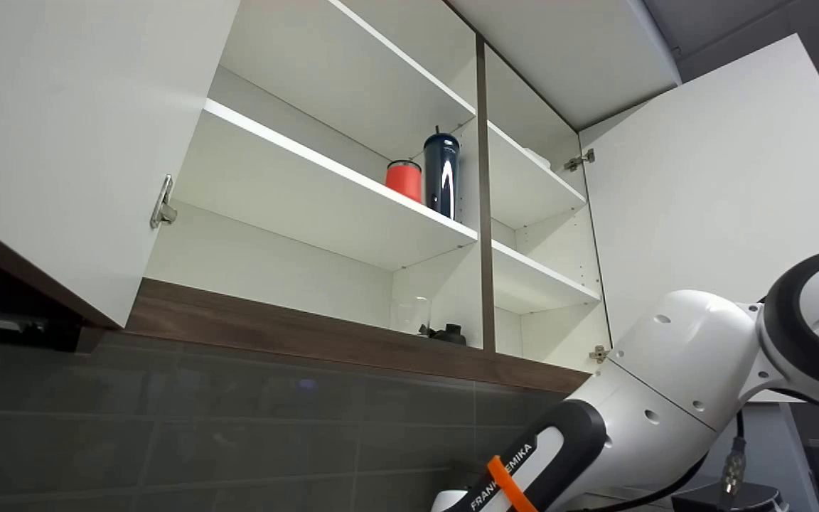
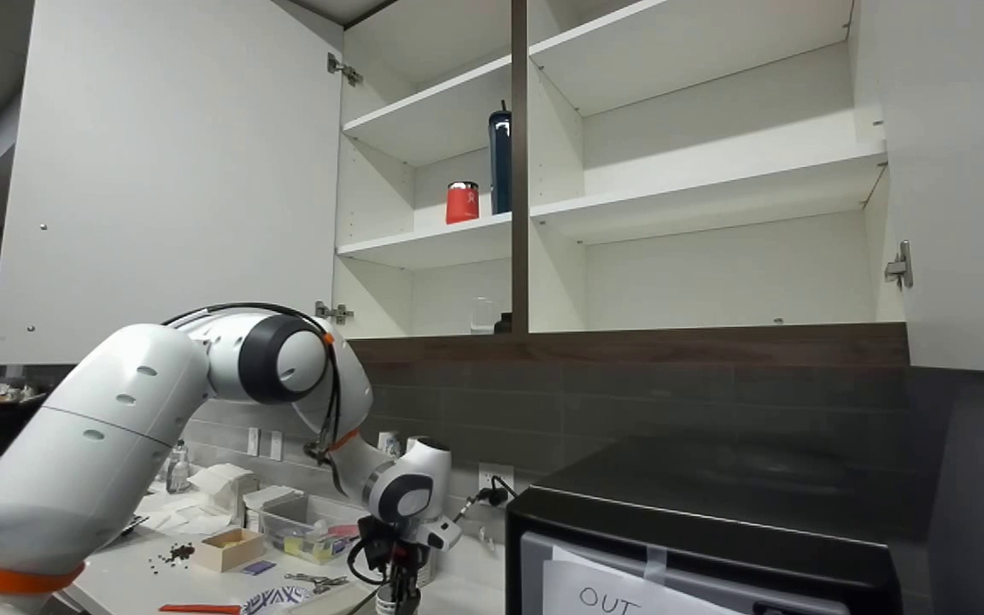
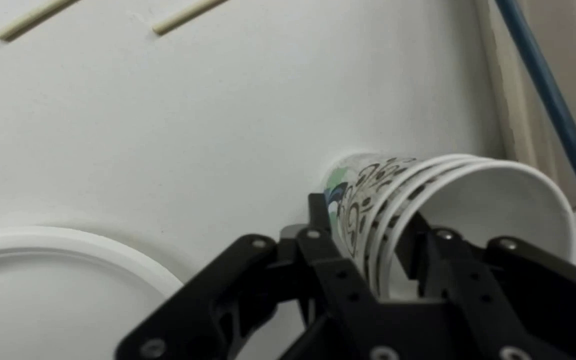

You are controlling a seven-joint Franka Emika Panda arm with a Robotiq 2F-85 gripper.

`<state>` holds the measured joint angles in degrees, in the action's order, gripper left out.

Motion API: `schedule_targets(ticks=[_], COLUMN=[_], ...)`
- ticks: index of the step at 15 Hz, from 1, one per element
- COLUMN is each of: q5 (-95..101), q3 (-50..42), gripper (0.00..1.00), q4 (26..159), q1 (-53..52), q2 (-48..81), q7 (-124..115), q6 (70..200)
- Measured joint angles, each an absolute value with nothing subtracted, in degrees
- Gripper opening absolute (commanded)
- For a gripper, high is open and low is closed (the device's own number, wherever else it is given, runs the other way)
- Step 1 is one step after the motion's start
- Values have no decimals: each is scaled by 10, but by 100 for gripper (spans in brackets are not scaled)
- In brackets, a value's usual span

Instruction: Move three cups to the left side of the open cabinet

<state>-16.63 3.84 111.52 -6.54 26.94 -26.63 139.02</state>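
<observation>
A stack of pale patterned cups (image 3: 468, 210) on the white bench (image 3: 193, 110) is being straddled and partly hidden by the tool (image 3: 365, 222); whether it is being gripped cannot be told. In an exterior view, the bases of the red cup (image 1: 404, 181) and blue-black cup (image 1: 442, 178), left of the divider (image 1: 483, 185) in the open cabinet (image 1: 274, 270), are being masked by their shelf (image 1: 310, 156). Below, before dark tiles (image 2: 671, 393), a black appliance (image 2: 697, 512) is being cut off.

Exterior views facing cabinet (image 1: 310, 213), wrist view downward
</observation>
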Motion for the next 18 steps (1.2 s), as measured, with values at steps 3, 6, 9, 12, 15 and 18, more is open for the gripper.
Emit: schedule_targets(ticks=[3,6,9,12,15,18], q5=[-168,-173,-180,-193,-195,-195], q3=[38,38,37,35,31,31], gripper=[0,1,1,1,1,1], q4=[1108,1100,1095,1096,1103,1130], q1=[-66,-64,-61,-58,-58,-59], q2=[263,256,247,228,191,127], q7=[-273,-279,-281,-281,-282,-281], q6=[1388,1374,1362,1353,1332,1311])
